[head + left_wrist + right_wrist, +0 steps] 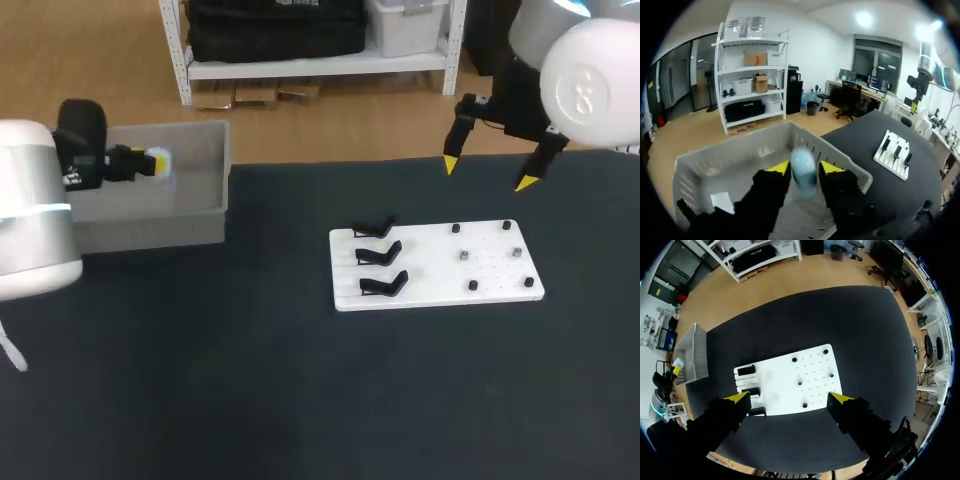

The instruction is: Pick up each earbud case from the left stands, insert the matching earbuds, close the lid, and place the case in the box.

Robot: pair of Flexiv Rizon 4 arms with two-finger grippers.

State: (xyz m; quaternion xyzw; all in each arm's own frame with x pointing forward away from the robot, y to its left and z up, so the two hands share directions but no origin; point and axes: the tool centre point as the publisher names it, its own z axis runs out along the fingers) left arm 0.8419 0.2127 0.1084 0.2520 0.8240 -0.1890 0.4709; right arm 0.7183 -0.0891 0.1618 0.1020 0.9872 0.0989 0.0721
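A pale blue earbud case (803, 172) sits blurred between the yellow tips of my left gripper (804, 170), above the inside of the grey box (735, 150). The fingers stand slightly apart from it, so the gripper is open. In the head view this gripper (150, 162) hovers over the box (205, 215) with the case (162, 163) at its tips. My right gripper (487, 172) hangs wide open and empty above the far edge of the white board (440, 262). The board's three black stands (380, 256) are empty.
Small dark pegs (490, 258) dot the board's right half. From the right gripper (790, 400), the board (790, 372) lies below and ahead, the box (692, 355) off beside it. Dark tabletop surrounds the board.
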